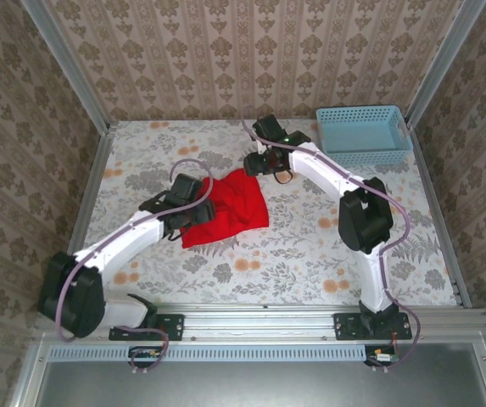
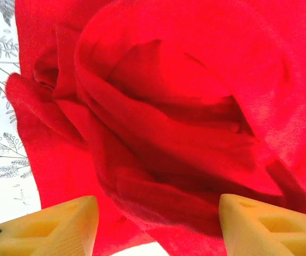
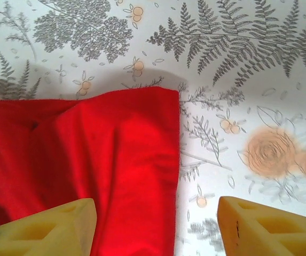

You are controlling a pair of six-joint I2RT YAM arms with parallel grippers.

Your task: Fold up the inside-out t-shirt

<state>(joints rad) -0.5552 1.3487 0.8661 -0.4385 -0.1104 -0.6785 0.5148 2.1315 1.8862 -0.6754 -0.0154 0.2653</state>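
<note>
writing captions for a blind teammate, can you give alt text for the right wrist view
A straight-edged corner of the red t-shirt lies on the floral tablecloth, covering the lower left of the frame. At the bottom, the right end effector is open, one yellow finger over the cloth, the other over bare tablecloth.

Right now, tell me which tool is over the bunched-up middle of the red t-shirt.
The left tool, open above the t-shirt's crumpled folds. The right tool, also open, straddles the shirt's straight edge, half over flowered tablecloth.

Lab test cell: wallpapered panels (image 1: 251, 59), aluminium frame (image 1: 259, 315)
</note>
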